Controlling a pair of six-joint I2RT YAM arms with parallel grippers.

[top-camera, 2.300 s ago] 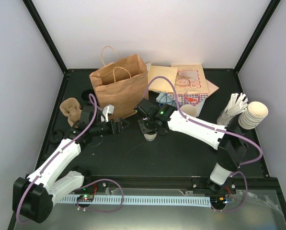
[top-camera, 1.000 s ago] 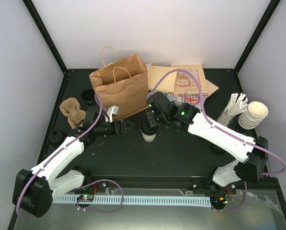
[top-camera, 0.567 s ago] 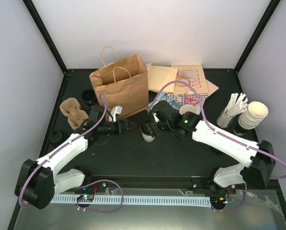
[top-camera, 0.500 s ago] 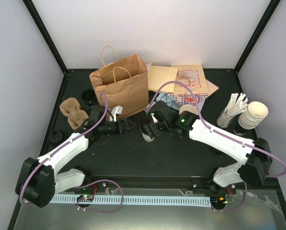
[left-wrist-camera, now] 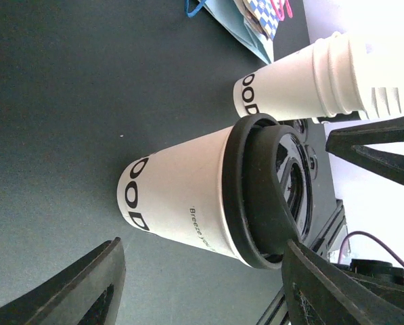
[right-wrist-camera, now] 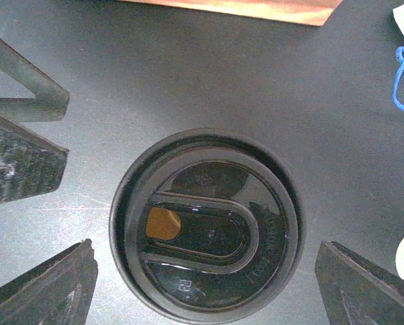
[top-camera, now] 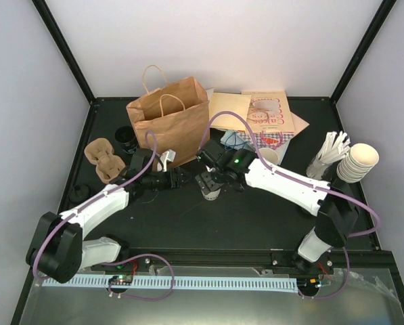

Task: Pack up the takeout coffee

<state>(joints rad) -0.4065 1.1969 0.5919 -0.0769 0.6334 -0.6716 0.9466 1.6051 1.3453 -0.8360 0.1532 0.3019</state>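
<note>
The takeout coffee (top-camera: 210, 193), a cream cup with a black lid, stands upright on the black table in front of the paper bag. My right gripper (top-camera: 212, 181) hangs directly over it. In the right wrist view I look down on the lid (right-wrist-camera: 205, 233); the right gripper (right-wrist-camera: 205, 250) is open, with a finger on either side and apart from the rim. My left gripper (top-camera: 180, 178) is level with the cup from the left. It is open in the left wrist view (left-wrist-camera: 203, 245), with the cup (left-wrist-camera: 181, 200) just ahead of its fingertips and one finger close to the lid rim.
A brown paper bag (top-camera: 169, 125) stands open behind the cup. A cardboard cup carrier (top-camera: 103, 157) and black lids (top-camera: 125, 137) lie at the left. Flat paper bags (top-camera: 256, 112), a lidless cup (top-camera: 268, 157), white stirrers (top-camera: 329, 154) and nested cups (top-camera: 357, 162) are at the right.
My right gripper has opened wide and swung back over the cup. My left gripper has pushed right toward the cup, its jaws narrowing somewhat. The cup has stayed put.
</note>
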